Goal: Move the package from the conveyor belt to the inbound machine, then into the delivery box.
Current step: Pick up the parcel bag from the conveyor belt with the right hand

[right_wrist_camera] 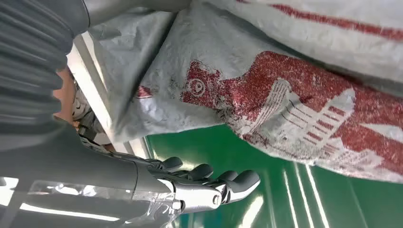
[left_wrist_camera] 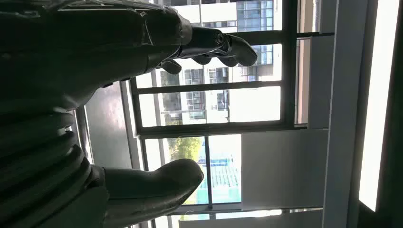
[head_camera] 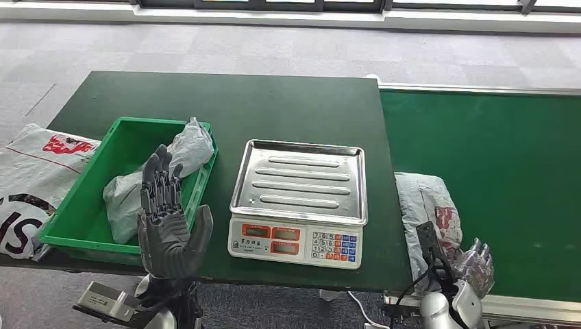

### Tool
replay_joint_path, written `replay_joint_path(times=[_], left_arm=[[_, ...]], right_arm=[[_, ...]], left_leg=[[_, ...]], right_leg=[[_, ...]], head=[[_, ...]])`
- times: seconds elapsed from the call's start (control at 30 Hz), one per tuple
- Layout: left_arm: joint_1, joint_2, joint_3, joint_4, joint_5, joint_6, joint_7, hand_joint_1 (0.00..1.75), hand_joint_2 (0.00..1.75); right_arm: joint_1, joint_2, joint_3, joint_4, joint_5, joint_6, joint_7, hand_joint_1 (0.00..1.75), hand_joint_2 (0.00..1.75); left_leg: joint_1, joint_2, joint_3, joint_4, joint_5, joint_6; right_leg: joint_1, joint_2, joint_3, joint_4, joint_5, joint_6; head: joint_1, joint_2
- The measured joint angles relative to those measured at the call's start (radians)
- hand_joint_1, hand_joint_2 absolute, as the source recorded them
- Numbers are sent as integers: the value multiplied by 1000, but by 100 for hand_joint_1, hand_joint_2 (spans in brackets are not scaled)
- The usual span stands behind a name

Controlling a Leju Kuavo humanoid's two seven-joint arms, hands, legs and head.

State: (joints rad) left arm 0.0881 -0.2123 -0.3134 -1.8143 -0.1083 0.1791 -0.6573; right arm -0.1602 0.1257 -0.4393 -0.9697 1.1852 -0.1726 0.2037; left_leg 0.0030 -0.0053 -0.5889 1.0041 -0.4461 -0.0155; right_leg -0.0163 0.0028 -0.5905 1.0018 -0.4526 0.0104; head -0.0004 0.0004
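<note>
Here package (head_camera: 426, 212) half behind right robot hand (head_camera: 476, 264) | grip unclear

Grey carpet tiles (head_camera: 205, 48) cover the floor beyond the dark green table (head_camera: 226, 96). Along the far wall runs a strip of window frames (head_camera: 288, 4). Tall windows (left_wrist_camera: 228, 109) with dark mullions let in bright daylight, with buildings outside
</note>
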Motion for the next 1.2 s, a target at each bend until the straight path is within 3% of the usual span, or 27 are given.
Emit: replay_joint_path(times=[0.23,0.47,0.6,0.9,1.2], left_arm=[[2,0,10,0,-1,-9,-11,0,175],[7,0,16,0,-1,-9,-13,0,175],[9,0,16,0,-1,-9,-13,0,175],[12,-1,24,-6,-8,-10,-17,0,175],[14,-19,33,-14,-27,-10,-16,0,175]], right_arm=[[-32,-18,36,77,-61,7,-126,0,175],[-48,-29,61,115,-72,10,-142,0,175],[-51,-33,69,125,-73,10,-144,175,175],[-69,-41,98,150,-88,-3,-150,175,175],[-96,-40,103,163,-70,-74,-161,175,175]], left_leg=[[0,2,1,0,0,0],[0,3,3,0,0,-1],[0,3,3,0,0,-1],[0,3,3,0,0,-1],[0,2,2,0,0,-1]], right_leg=[[1,2,1,0,0,0],[2,3,2,0,1,-2],[2,3,2,0,1,-2],[2,2,2,0,1,-2],[2,2,2,0,1,-2]], head=[[0,0],[0,0],[0,0],[0,0],[0,0]])
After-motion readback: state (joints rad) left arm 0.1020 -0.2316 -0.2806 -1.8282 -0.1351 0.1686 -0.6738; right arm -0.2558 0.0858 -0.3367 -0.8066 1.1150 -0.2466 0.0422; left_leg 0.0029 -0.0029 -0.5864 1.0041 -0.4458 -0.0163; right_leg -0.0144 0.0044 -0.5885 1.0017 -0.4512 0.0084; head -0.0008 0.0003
